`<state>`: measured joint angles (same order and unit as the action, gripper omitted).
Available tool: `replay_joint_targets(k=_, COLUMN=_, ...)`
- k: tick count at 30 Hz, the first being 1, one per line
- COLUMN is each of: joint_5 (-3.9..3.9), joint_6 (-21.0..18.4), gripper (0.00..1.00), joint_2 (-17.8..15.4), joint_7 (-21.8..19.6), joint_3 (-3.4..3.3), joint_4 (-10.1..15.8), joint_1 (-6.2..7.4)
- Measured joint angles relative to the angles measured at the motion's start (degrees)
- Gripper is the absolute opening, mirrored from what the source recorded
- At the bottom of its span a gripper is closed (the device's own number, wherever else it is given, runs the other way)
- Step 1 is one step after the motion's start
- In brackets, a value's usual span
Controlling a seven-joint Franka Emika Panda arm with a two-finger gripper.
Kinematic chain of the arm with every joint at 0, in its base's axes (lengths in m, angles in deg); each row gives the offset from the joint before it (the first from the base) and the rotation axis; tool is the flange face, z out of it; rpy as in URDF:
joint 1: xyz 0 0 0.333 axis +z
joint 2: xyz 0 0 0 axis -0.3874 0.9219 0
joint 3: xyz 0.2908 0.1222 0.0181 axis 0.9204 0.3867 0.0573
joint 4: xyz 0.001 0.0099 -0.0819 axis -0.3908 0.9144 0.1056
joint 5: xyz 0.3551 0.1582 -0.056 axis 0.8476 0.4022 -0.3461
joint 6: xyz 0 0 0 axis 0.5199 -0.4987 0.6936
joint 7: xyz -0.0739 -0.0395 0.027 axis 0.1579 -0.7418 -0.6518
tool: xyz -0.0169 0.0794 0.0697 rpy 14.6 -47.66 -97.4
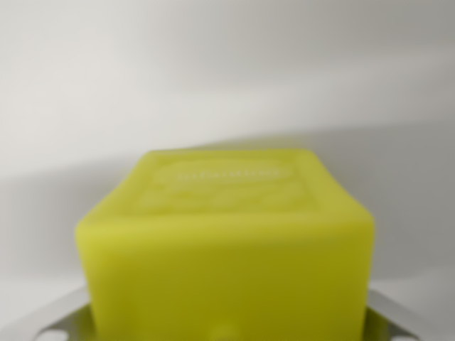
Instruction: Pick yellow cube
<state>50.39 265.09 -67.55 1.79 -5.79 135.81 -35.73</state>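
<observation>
The yellow cube [226,249] fills the lower middle of the wrist view, very close and blurred, with a faint embossed pattern on its top face. My gripper [227,323] holds it: grey metal fingers [53,321] show at the bottom left and bottom right corners, pressed against the cube's two sides. The cube's lower part and the fingertips are cut off by the bottom edge of the picture.
Behind the cube there is only a plain white surface [227,71], with a soft grey shadow band [398,185] across it at mid height. No other object is in view.
</observation>
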Motion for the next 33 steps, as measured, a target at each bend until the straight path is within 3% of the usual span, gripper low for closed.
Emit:
replay_joint_targets(k=6, joint_5=0.10, joint_6=-2.01, gripper=0.00, joint_2=-2.78, joint_7=0.16, joint_3=0.47, joint_4=0.74, joint_1=-0.43)
replay_joint_targets(k=10, joint_5=1.15, joint_6=-3.76, gripper=0.00, joint_2=-5.10, joint_7=0.96, joint_3=0.65, joint_4=1.33, joint_1=-0.38)
replay_joint_targets(k=17, joint_5=3.02, joint_6=-6.96, gripper=0.00, joint_2=-9.21, joint_7=2.32, joint_3=0.31, joint_4=2.21, joint_1=0.45)
replay_joint_targets(k=33, joint_5=3.67, joint_6=-14.84, gripper=0.00, joint_2=-18.39, joint_7=2.79, joint_3=0.21, joint_4=3.52, joint_1=0.72)
